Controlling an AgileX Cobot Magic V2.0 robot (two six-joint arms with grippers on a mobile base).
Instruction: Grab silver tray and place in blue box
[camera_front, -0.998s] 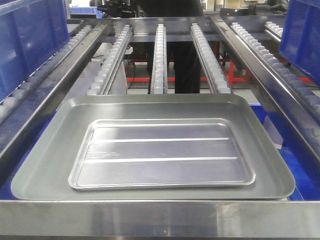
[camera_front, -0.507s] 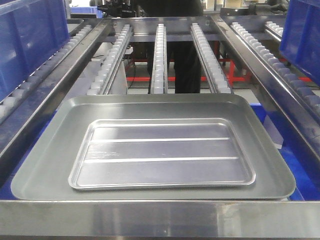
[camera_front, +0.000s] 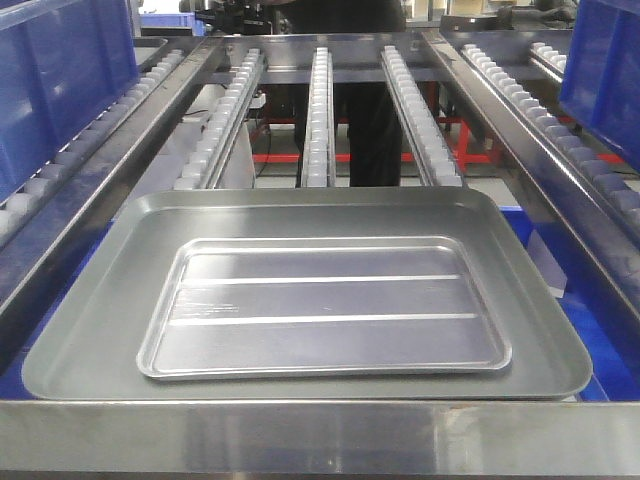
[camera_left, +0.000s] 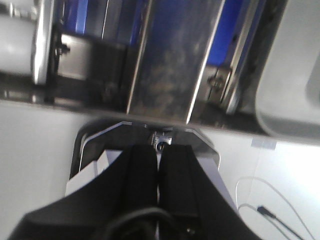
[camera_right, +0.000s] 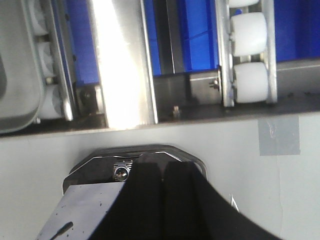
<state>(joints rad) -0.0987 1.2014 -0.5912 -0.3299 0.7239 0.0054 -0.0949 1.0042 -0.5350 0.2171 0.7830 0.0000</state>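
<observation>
- Neither arm appeared in the front view. Each showed only in its own wrist camera, below the steel frame.
- The left gripper was blurred. Its black fingers were pressed together with only a thin slit between them, holding nothing.
- The right gripper also had its fingers closed against each other, empty.
- Both wrist views caught only a rounded corner of the grey tray, with the rest cut off.
- The dark upright shape behind the roller lanes was a person in dark clothes.
- The blue box on the left lane was cut off by the frame edge, so its rim and inside were out of sight. A second blue crate on the right was cropped the same way.
- The silver tray lay flat on the floor of the grey tray, its whole rim in view and its two ridges running left to right.
- Bare grey floor ringed the silver tray, broadest on the left and far sides and narrowest along the near edge.
- The steel front bar ran just in front of the grey tray's near rim.
</observation>
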